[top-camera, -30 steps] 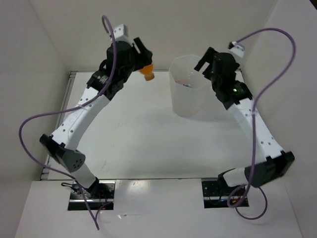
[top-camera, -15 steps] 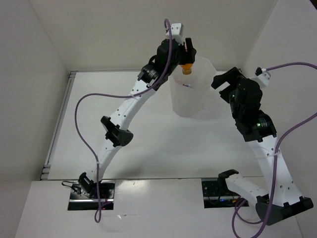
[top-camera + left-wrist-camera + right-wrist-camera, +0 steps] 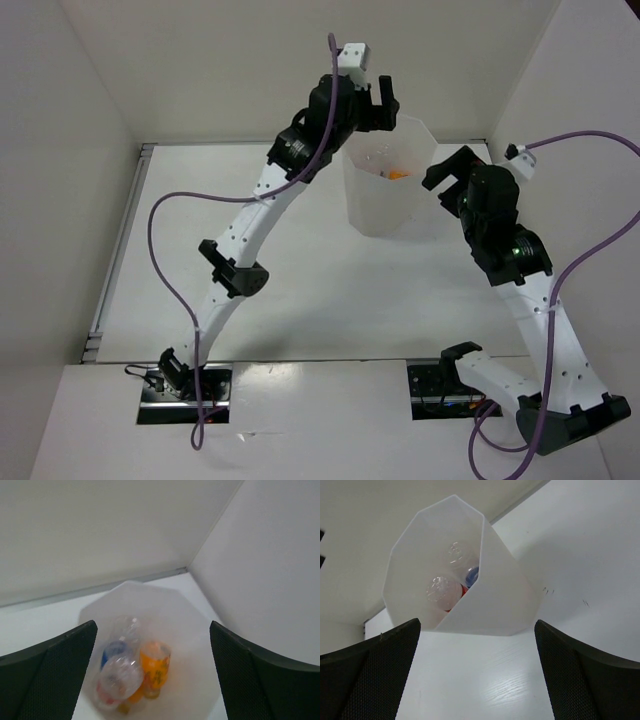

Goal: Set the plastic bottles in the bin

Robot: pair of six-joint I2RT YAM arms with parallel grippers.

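The bin (image 3: pixel 385 212), a tall translucent white bucket, stands at the back of the table. My left gripper (image 3: pixel 378 98) hangs open over its far rim with nothing between the fingers. The left wrist view looks slantwise down into the bin (image 3: pixel 192 625). At its bottom lie a clear bottle with red label (image 3: pixel 116 680), a blue-labelled bottle (image 3: pixel 114 650) and an orange bottle (image 3: pixel 155 667), with more orange under them. My right gripper (image 3: pixel 448 168) stands open and empty just right of the bin (image 3: pixel 495 605), which shows clear bottles (image 3: pixel 442 590) inside.
White walls close in the table (image 3: pixel 300 290) at the back and on both sides. Purple cables loop from both arms. The arm bases sit at the near edge.
My left arm swung from the table's left to over the bin with an orange bottle, then opened; the bottle now lies in the bin. The right arm drew back from the rim.
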